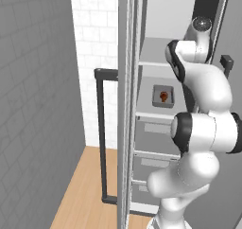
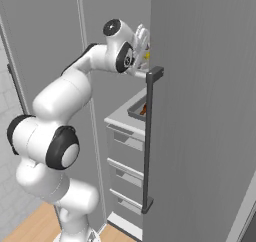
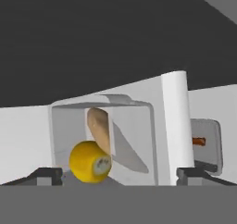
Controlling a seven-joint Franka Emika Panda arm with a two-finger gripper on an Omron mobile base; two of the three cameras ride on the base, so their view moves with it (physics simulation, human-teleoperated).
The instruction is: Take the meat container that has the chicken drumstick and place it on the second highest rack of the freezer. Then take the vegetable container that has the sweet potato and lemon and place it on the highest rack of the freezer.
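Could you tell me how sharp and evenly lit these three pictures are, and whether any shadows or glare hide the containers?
Left base view: flat, even light, slightly soft; the chicken drumstick in its tray reads clearly on its shelf. Right base view: equally soft, with no glare on the freezer door. Hand view: dark above; the lemon is bright, with a shadow on the container wall behind the sweet potato.

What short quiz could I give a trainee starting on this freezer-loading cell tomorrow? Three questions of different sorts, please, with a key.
1. True or false: the end effector is shut on the vegetable container.
2. Which lies in the meat container on the second highest rack? A) lemon B) chicken drumstick C) sweet potato
3. Fill in: in the hand view, the lemon sits in front of the ____.

Key: 1 false, its fingers stand wide apart; 2 B; 3 sweet potato.
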